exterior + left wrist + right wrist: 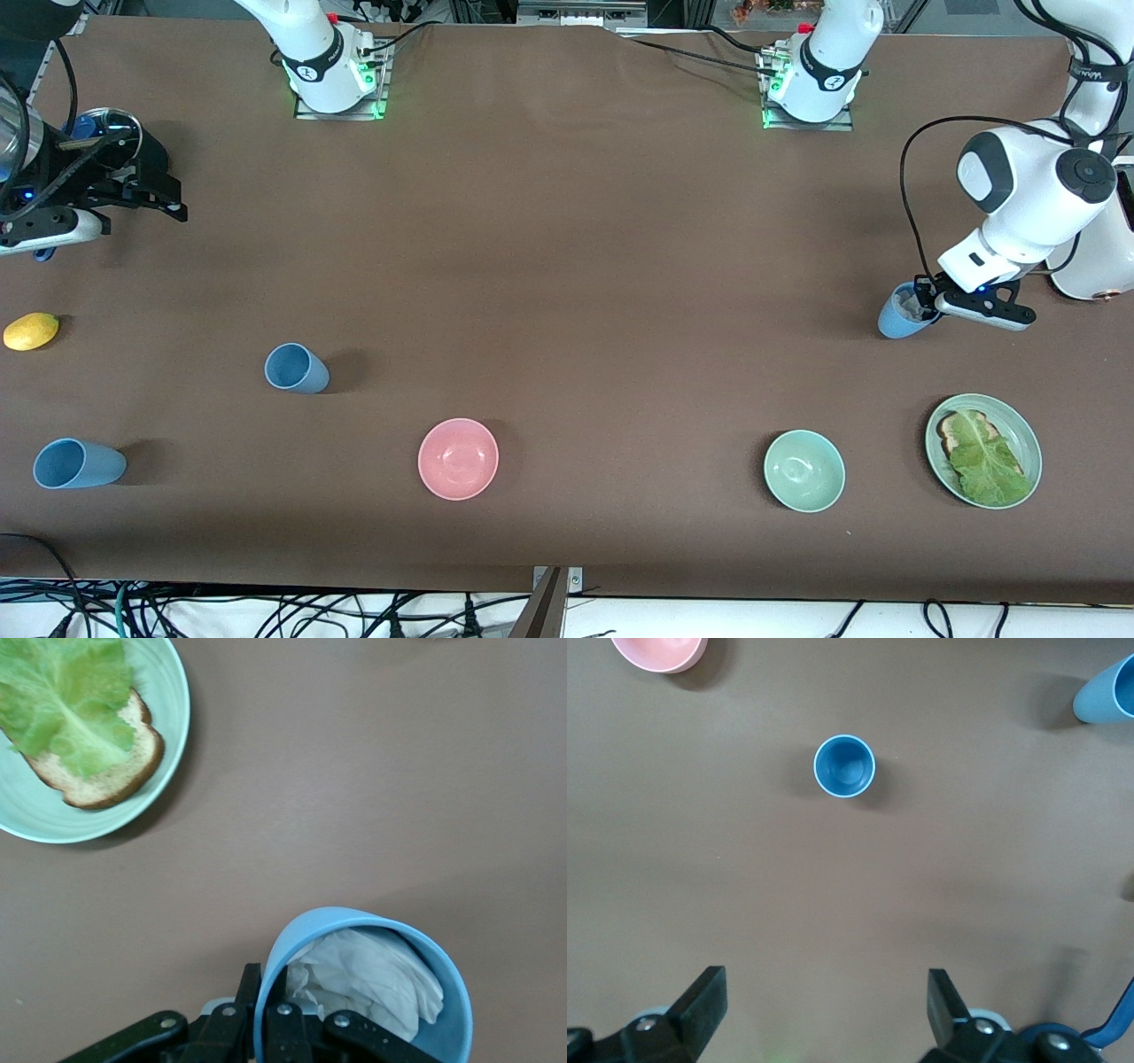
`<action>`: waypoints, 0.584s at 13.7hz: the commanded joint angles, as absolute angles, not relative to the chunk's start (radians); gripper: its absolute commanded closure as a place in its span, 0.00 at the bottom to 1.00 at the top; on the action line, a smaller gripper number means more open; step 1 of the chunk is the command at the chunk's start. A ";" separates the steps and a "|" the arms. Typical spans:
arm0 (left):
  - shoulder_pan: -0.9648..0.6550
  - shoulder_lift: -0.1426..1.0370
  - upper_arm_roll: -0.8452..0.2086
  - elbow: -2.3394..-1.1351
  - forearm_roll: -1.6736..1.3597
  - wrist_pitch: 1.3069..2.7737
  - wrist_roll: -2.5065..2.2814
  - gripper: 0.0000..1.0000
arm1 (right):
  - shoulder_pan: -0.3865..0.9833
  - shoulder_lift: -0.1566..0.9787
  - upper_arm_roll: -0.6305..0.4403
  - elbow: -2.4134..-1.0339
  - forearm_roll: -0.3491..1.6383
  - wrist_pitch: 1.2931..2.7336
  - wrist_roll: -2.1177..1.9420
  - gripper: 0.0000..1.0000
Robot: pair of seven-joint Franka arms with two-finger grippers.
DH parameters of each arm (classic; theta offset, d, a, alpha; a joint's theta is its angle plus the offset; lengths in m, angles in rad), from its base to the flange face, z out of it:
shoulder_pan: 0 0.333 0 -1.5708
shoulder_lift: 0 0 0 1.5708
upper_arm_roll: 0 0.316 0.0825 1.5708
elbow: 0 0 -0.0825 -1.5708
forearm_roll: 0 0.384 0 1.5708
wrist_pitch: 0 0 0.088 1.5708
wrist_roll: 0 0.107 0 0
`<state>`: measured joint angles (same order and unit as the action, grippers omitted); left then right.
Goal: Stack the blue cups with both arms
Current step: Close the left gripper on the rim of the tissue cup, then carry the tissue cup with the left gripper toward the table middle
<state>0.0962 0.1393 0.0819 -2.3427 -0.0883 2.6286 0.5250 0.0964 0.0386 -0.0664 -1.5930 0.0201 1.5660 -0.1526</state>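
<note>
My left gripper [921, 307] is shut on the rim of a blue cup [897, 317], one finger inside and one outside, low at the left arm's end of the table. In the left wrist view [266, 979] this cup [372, 930] tilts and holds crumpled white paper [368, 979]. My right gripper [164, 200] is open and empty in the air over the right arm's end of the table; it also shows in the right wrist view [824, 983]. A second blue cup [297, 368] [844, 766] stands upright, mouth up. A third blue cup [78, 463] [1107, 691] sits nearer the front camera.
A yellow lemon [31, 330] lies near the table edge at the right arm's end. A pink bowl [458, 458] [660, 651] and a mint-green bowl [803, 470] sit along the front. A green plate [932, 443] [168, 691] holds toast and lettuce.
</note>
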 commanded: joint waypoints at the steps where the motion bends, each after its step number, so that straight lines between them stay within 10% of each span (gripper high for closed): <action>1: 0.089 0.072 0.035 -2.298 -0.191 2.481 0.508 1.00 | 0.097 0.023 -0.069 -1.597 0.015 1.560 -0.138 0.00; 8: 0.089 0.044 -0.102 -2.010 -0.181 2.025 0.185 1.00 | 0.097 0.032 -0.071 -1.586 0.003 1.557 -0.124 0.00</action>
